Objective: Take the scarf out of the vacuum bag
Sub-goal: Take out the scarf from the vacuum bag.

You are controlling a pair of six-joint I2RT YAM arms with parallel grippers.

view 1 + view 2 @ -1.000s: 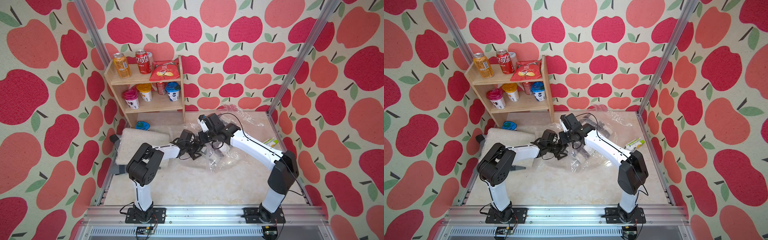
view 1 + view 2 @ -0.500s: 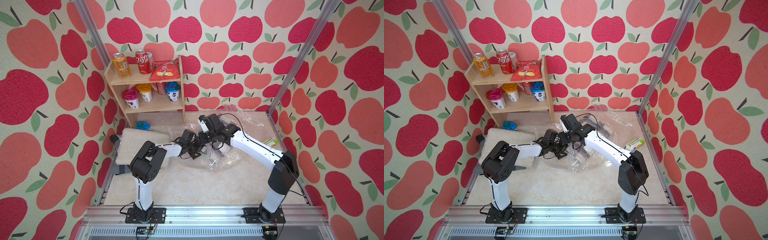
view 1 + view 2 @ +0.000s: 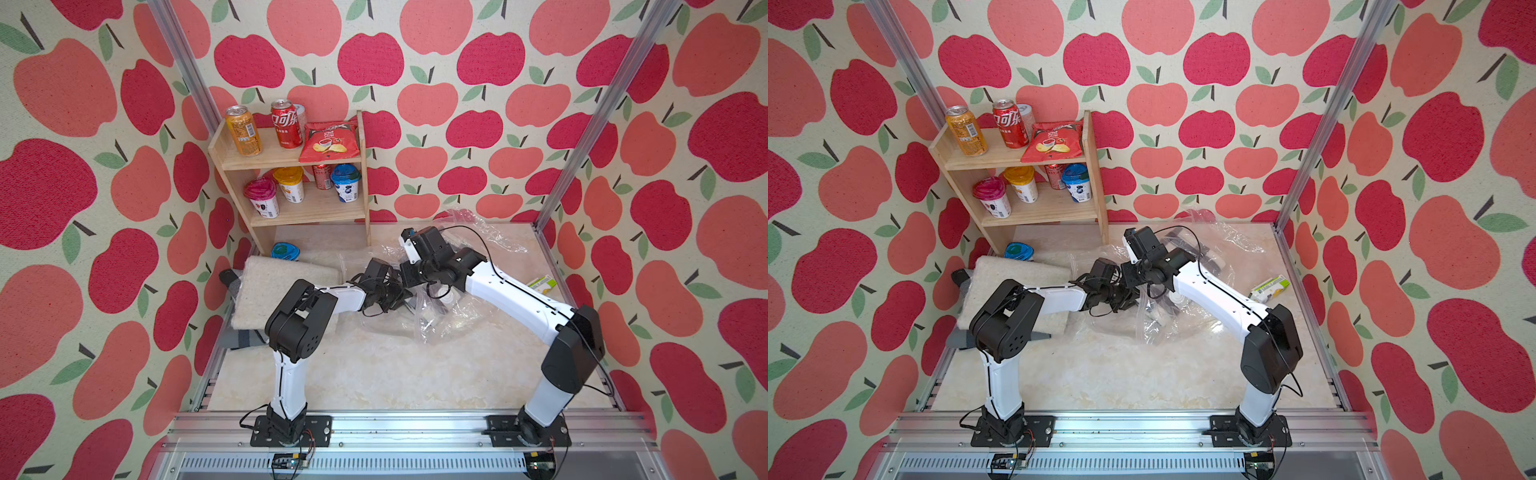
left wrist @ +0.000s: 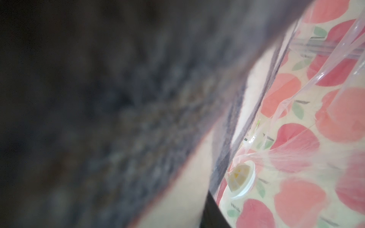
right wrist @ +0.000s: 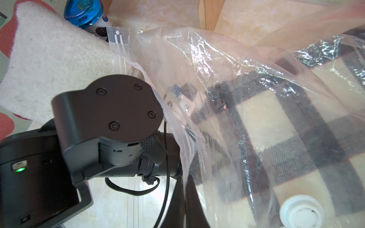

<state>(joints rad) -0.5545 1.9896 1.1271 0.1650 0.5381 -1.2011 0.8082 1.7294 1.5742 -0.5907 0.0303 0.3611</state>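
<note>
Scarf (image 5: 266,122) lies inside bag (image 5: 197,49), plaid, under film, beside valve cap (image 5: 301,214). Left gripper (image 3: 397,297) reaches in through bag mouth. Cloth fills its camera, too blurred, so you cannot tell whether jaws grip scarf. Right gripper (image 5: 185,189) clenched, seemingly pinching upper lip of mouth. Your step: secure scarf. Pinch thick fold, not single layer, no film in jaws. Hold lip raised with right. Pull low, straight toward mouth. Expect bag to drag along.

Bright, even light; glare on the vacuum bag (image 5: 205,65); left wrist view seems mostly defocused.
</note>
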